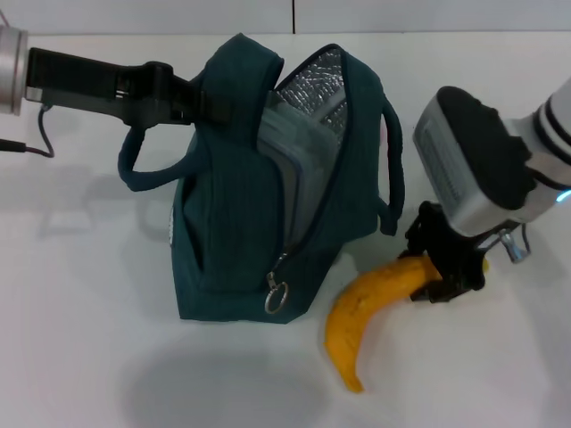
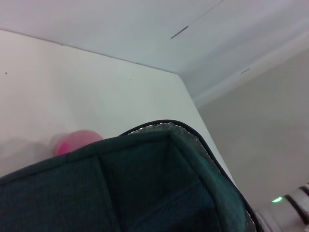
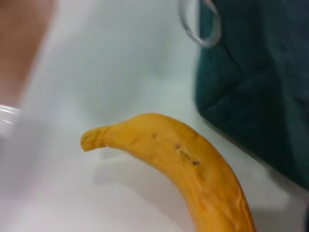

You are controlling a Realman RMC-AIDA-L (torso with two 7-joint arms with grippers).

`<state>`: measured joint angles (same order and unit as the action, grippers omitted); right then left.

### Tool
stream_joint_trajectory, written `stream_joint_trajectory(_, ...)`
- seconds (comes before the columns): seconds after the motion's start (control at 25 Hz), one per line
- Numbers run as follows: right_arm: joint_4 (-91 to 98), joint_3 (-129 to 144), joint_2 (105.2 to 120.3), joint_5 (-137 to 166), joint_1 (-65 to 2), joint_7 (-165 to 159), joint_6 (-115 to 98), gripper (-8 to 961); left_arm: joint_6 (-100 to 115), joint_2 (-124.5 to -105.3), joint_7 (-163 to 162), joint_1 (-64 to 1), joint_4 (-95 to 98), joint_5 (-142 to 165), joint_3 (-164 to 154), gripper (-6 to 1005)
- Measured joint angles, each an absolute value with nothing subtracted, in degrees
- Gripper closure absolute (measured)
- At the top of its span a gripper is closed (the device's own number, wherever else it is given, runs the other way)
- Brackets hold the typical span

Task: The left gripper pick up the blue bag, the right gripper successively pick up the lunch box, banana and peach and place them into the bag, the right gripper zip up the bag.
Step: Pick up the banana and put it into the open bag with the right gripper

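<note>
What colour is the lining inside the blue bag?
Silver, with a quilted foil pattern, visible through the open top of the blue bag; the head view shows it best.

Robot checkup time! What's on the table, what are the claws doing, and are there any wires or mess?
Surface: white table.
Job's things: blue bag upright, unzipped; lunch box inside it; banana beside bag; peach behind bag.
Clutter: nothing seen.
Grippers: left claw shut on the bag's top edge; right claw shut on the banana's end.
Cables: black wire at left arm.
Surroundings: pale wall.
</note>
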<state>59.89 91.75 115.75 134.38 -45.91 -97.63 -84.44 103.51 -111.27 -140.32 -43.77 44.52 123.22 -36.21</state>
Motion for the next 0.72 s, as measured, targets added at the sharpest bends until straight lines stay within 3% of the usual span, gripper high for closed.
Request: stream_joint_trajectory(0.72, 80.5, 71.5, 115.44, 119.1, -37.3, -102.8, -110.0, 489, 103.5, -111.85, -140.3, -43.2, 44.2, 123.0, -36.1, 961)
